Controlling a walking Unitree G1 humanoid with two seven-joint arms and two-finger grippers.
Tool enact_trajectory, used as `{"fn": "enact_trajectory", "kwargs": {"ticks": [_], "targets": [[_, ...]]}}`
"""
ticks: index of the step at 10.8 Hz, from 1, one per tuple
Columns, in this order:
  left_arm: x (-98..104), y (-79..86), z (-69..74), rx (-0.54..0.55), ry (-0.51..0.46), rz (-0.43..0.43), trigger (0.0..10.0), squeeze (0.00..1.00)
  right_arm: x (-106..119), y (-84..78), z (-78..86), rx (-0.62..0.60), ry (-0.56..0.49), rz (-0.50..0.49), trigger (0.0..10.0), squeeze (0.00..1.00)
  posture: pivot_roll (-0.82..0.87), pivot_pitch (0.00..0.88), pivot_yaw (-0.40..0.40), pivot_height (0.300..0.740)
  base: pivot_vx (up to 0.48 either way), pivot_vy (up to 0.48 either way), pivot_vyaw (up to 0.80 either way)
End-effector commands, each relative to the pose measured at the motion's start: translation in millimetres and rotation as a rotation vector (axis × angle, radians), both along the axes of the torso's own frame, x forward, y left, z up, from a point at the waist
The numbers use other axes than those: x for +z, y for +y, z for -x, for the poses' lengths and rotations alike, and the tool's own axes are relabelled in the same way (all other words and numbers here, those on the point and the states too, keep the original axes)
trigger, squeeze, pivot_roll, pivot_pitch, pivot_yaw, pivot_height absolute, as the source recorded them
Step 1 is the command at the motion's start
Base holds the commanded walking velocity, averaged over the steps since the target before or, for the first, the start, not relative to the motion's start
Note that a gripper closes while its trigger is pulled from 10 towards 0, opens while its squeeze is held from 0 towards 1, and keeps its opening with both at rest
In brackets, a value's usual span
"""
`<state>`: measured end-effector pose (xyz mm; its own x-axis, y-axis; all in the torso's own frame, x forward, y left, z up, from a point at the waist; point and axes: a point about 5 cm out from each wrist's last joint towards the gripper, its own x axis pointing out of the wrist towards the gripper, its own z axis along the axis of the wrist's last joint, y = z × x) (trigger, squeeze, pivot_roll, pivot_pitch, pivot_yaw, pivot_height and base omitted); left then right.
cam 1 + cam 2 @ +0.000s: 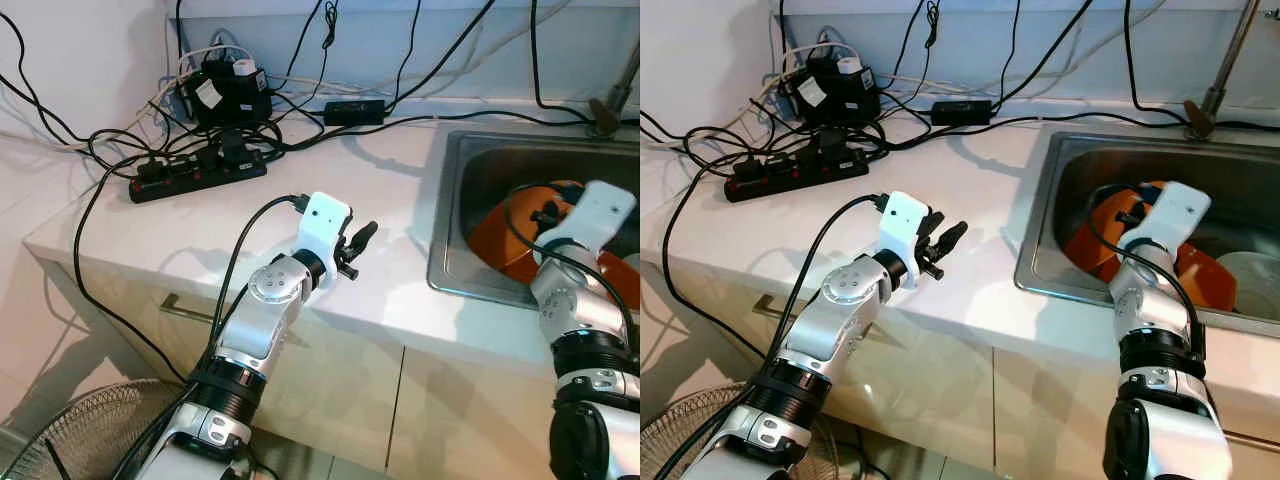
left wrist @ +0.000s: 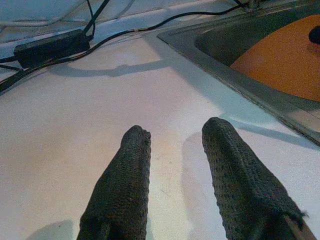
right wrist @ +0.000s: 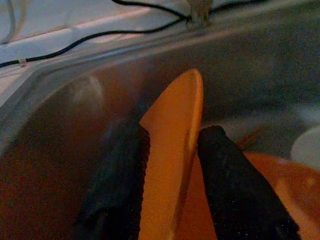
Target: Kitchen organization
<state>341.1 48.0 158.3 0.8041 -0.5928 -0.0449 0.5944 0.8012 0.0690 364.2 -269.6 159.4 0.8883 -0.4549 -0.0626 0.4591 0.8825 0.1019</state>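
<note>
An orange plate (image 3: 172,150) stands on edge inside the steel sink (image 1: 1040,230), leaning over a second orange dish (image 1: 1205,275). My right gripper (image 3: 172,132) reaches down into the sink and is open around the plate's raised rim, one black finger on each side. My left gripper (image 2: 172,132) hovers low over the white countertop (image 1: 200,230) just left of the sink, open, with nothing between its fingers.
A black power strip (image 1: 195,178) with plugs and tangled cables covers the back left of the counter. A white plate (image 1: 1250,275) lies in the sink's right part. The faucet base (image 1: 1202,112) stands behind the sink. A fan (image 1: 80,430) sits on the floor at lower left.
</note>
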Motion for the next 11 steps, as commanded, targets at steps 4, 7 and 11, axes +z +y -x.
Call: {"fn": "enact_trajectory", "kwargs": {"ticks": [4, 7, 11], "targets": [[-1, 2.9, 0.9, 0.000, 0.002, -0.016, 10.0, 0.00, 21, 3.8, -1.5, -0.011, -0.016, 0.283, 10.0, 0.00, 0.06, 0.015, 0.120, 0.728, 0.000, 0.000, 0.00], [5, 7.1, -2.0, 0.052, -0.065, 0.007, 10.0, 0.00, 32, 14.6, 1.2, 0.023, -0.125, 0.317, 10.0, 0.00, 0.06, 0.016, 0.120, 0.728, 0.000, 0.000, 0.00], [32, 38.9, -10.6, 0.369, -0.349, 0.039, 10.0, 0.00, 34, 85.9, 23.0, 0.258, -0.386, 0.288, 10.0, 0.00, 0.04, 0.029, 0.119, 0.728, 0.000, 0.000, 0.00]]}}
